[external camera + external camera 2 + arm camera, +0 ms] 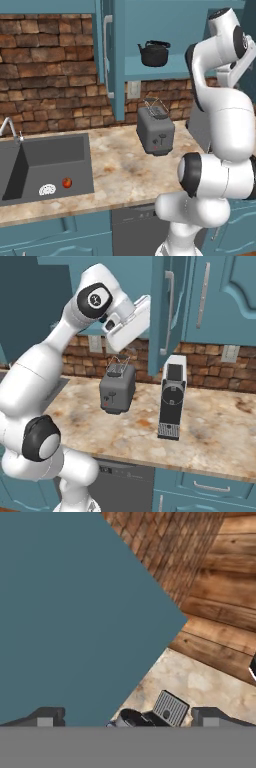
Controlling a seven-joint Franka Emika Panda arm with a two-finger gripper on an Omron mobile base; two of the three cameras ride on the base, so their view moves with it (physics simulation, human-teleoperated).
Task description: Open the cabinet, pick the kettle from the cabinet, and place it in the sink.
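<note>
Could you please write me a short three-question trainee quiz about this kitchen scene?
1. True or false: the cabinet door is already open.
2. Where is the kettle? A) in the sink B) on the cabinet shelf C) on the counter
3. Fill in: on the counter below the kettle stands a grey ____.

Key: 1 true. 2 B. 3 toaster. The sink holds only one small item, and the gripper is open, holding nothing.
</note>
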